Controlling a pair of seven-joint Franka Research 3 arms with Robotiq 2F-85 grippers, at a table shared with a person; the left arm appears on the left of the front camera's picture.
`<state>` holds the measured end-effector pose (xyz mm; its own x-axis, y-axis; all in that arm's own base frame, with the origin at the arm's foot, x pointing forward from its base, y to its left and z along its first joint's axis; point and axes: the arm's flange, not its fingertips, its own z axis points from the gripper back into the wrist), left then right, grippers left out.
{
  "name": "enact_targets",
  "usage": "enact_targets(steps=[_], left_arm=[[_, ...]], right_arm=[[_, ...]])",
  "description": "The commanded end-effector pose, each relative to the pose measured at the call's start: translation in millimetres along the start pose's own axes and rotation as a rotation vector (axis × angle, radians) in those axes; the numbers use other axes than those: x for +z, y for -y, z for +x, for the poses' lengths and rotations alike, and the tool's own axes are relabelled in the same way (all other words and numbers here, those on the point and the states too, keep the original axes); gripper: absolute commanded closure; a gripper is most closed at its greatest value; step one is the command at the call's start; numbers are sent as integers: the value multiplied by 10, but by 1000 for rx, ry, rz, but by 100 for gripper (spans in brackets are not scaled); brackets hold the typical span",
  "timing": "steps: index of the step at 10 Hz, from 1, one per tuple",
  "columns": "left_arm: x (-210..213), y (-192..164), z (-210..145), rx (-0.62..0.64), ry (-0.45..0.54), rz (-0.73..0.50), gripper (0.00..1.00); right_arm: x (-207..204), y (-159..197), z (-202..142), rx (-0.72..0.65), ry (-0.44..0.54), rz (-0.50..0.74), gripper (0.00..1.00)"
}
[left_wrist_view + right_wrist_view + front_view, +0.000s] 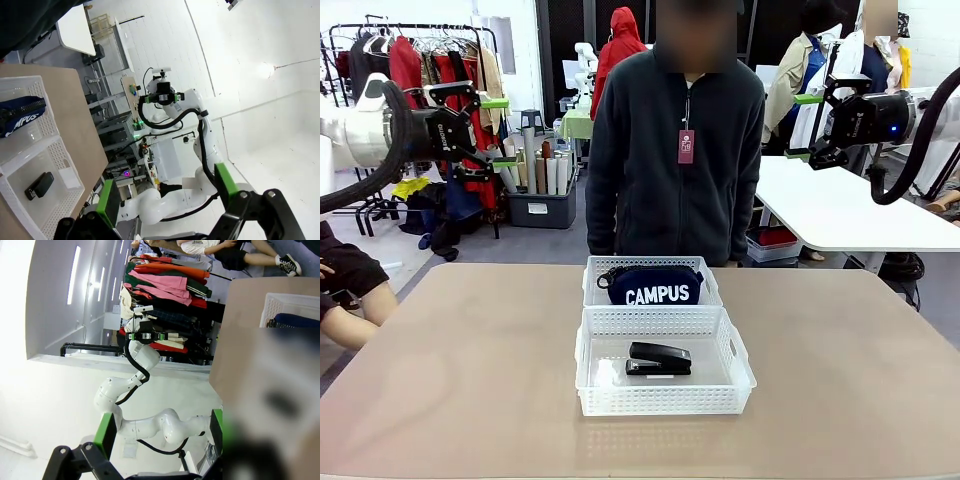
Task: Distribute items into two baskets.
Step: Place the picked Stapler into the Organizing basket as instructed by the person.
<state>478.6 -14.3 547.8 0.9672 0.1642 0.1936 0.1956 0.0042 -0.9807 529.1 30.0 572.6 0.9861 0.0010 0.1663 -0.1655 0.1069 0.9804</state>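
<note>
i see the stapler [658,359] in the near basket [665,400] and the pouch [651,286] in the far basket [597,280], mid-table toward its far edge, sorted, so i judge both grippers, left [493,132] and right [807,126], hang raised with fingers apart.

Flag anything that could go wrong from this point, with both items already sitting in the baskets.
1. The two baskets, near and far, sit edge to edge, so nudging one would likely shift the other.
2. The person stands right behind the far basket, close to any reach for the pouch.
3. The stapler lies low inside the lattice walls, leaving open fingers little room.
</note>
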Motion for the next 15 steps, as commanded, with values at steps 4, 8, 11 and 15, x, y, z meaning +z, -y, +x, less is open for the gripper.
enact_targets(steps=[4, 8, 11, 15], left_arm=[[4, 8, -3, -1, 0, -1, 0], [4, 8, -3, -1, 0, -1, 0], [4, 8, -3, -1, 0, -1, 0], [4, 8, -3, -1, 0, -1, 0]], right_arm=[[0, -23, -7, 4, 2, 3, 0], [0, -23, -7, 4, 2, 3, 0], [0, -23, -7, 4, 2, 3, 0], [0, -23, -7, 4, 2, 3, 0]])
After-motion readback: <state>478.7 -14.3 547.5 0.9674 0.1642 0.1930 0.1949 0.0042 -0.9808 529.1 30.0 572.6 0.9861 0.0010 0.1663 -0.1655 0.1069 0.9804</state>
